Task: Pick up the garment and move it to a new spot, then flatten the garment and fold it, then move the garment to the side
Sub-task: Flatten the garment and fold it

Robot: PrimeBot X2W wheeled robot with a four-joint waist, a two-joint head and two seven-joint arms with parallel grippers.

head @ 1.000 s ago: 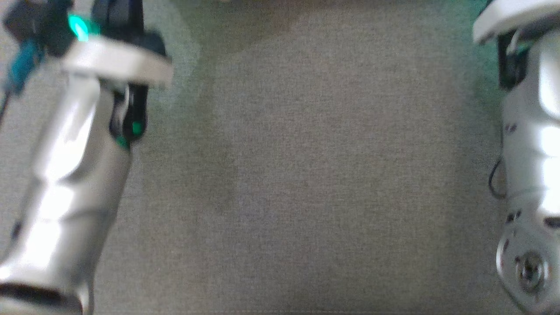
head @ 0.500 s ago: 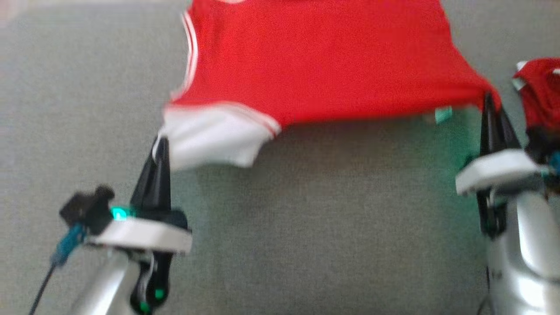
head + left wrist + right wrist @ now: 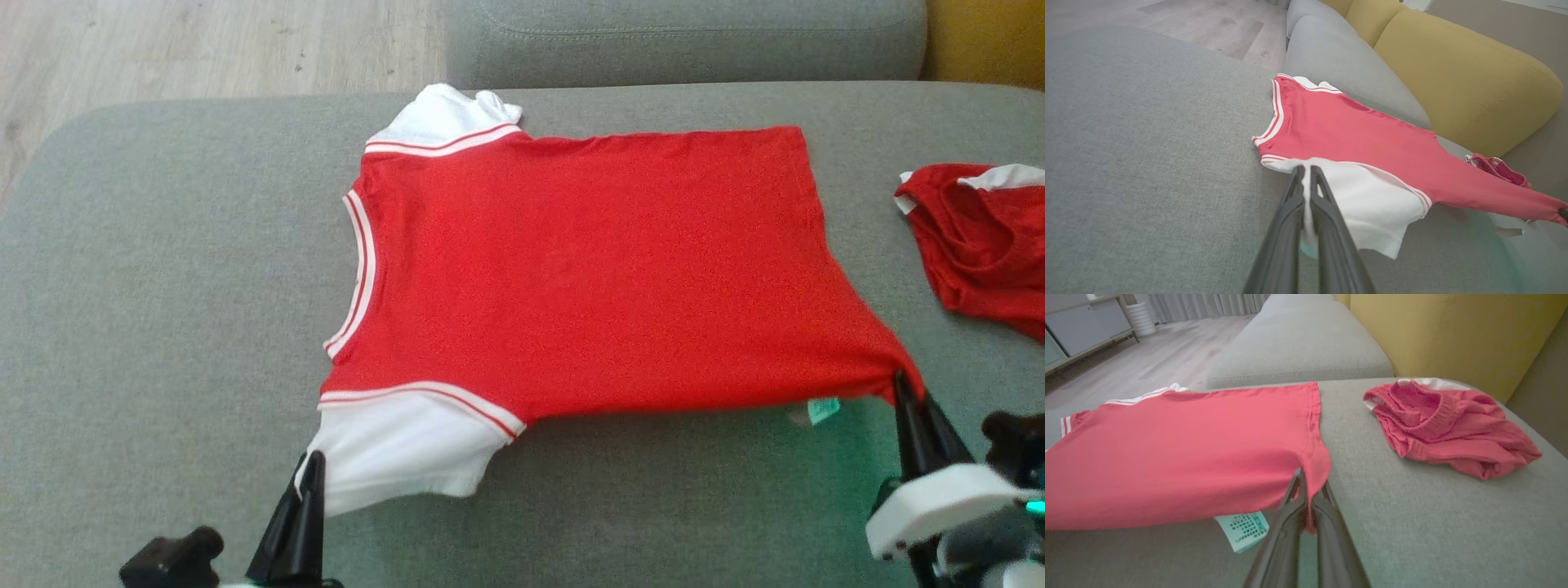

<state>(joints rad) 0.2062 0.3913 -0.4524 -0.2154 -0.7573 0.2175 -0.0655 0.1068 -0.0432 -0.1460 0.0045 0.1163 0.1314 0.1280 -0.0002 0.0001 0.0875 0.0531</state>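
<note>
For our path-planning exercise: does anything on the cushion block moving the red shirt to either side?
Yes: a crumpled red garment lies on the cushion right of the shirt; leftward, nothing visible does.

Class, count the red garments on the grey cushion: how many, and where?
2. One red T-shirt is spread across the middle of the cushion; one crumpled red garment sits at its right edge. More could lie beyond the frame.

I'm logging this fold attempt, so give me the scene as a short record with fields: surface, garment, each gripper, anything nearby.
surface: grey sofa cushion
garment: red T-shirt with white sleeves, spread out, near edge lifted
left gripper: shut on the near white sleeve
right gripper: shut on the near hem corner
nearby: crumpled red garment to the right, apart from the T-shirt
</note>
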